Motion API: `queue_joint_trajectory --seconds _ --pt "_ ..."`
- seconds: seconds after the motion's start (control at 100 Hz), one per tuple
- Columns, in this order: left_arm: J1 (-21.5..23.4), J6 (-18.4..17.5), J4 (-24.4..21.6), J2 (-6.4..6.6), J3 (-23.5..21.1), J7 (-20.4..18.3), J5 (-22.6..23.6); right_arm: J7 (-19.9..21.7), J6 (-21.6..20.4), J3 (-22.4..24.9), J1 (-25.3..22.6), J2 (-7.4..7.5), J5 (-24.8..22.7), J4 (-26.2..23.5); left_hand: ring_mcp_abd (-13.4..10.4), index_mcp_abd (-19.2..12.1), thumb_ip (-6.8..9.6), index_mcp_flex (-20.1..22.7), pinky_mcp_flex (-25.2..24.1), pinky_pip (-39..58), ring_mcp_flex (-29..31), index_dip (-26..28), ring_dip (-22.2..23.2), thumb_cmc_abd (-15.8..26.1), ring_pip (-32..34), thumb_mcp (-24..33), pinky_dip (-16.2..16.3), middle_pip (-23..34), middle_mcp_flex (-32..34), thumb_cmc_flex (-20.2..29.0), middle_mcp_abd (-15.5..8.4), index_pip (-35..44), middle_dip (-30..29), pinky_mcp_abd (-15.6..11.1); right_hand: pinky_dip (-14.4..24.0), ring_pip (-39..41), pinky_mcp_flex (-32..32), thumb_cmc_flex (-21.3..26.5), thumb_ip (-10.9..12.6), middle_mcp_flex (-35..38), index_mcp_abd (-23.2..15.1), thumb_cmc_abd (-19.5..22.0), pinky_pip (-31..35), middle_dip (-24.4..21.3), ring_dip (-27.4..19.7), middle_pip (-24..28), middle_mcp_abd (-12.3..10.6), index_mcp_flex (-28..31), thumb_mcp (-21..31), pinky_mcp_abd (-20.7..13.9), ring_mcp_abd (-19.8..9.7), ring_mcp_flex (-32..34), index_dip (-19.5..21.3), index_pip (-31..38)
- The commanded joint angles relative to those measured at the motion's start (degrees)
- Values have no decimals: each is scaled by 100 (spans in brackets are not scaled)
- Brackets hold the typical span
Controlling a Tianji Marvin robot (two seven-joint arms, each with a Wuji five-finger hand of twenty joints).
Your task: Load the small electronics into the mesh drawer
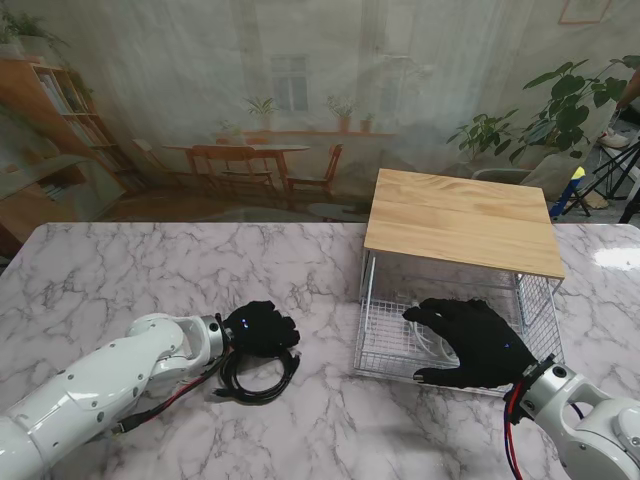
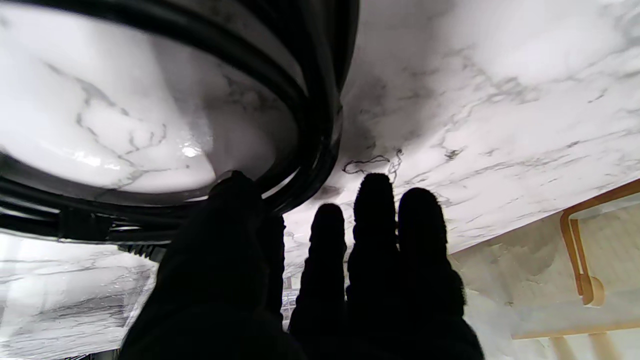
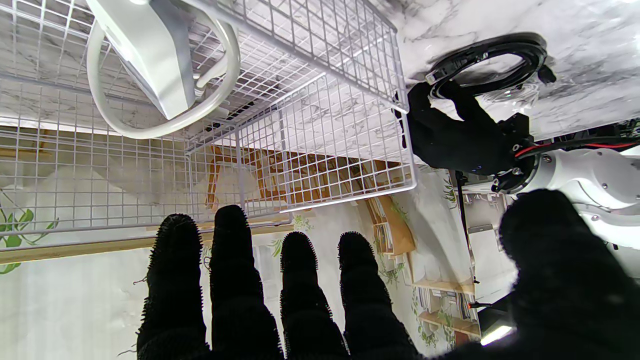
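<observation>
Already inside the mesh drawer (image 1: pixel 537 300) lies a white charger with its looped white cable (image 1: pixel 432 338); the right wrist view shows the pale block (image 3: pixel 150 55) ringed by its cord against the wire floor. The drawer is pulled out toward me from under a wooden top (image 1: pixel 462 218), its white wire walls standing on the marble table (image 1: pixel 120 280).

Over the drawer's near half hangs the right hand (image 1: pixel 476 342), palm down, black-gloved, fingers (image 3: pixel 235 270) spread and straight with the thumb held wide. It grips nothing and stands clear of the white cable.

Well to the left, on the bare marble, sits a coiled black cable (image 1: pixel 258 376). The left hand (image 1: pixel 258 328) lies at the coil's far edge. From the left wrist view the thumb (image 2: pixel 225 235) reaches the black loops (image 2: pixel 305 90) while the other three visible fingers (image 2: pixel 375 225) extend straight beyond the coil, over the table. Whether the thumb actually pinches the cable I cannot tell; the coil lies flat on the table.

Red and black wires (image 1: pixel 165 405) run along the left forearm.
</observation>
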Motion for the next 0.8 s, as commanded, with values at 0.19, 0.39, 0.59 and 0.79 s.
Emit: queue_joint_trajectory --seconds 0.19,0.39,0.59,0.79 --pt "-273 99 572 -55 570 -34 -292 -68 -8 27 -74 -24 28 11 -50 124 167 582 905 590 1202 877 614 -671 319 840 -69 -852 1773 896 -284 1513 1438 -300 26 -396 -47 121 33 -44 -231 166 -47 -20 47 -80 44 -97 -83 134 -60 -60 -82 53" --pt "-242 132 624 -76 461 396 -196 -82 12 35 -94 -28 34 -4 -14 142 192 608 960 725 1195 1011 892 -756 643 1167 59 -700 1727 760 -385 1535 1557 -473 25 -395 -53 137 26 -41 -258 173 -52 -22 47 -86 43 -106 -100 136 -57 -52 -77 76" --pt "-78 240 541 -93 91 703 -8 -45 4 34 -70 -23 43 -13 -14 151 247 594 942 815 1158 1149 1191 -815 888 1404 223 -614 1642 693 -420 1527 1686 -575 27 -394 -46 123 32 -44 -221 192 -50 -20 48 -83 32 -110 -108 127 -55 -52 -80 88" --pt "178 259 312 -90 -399 726 182 -25 8 18 -46 -21 52 -12 45 69 320 510 847 927 1117 1409 1898 -985 1118 2039 616 -525 1540 554 -442 1463 1885 -658 30 -391 -44 126 35 -43 -219 190 -50 -18 52 -79 37 -109 -111 128 -62 -50 -86 96"
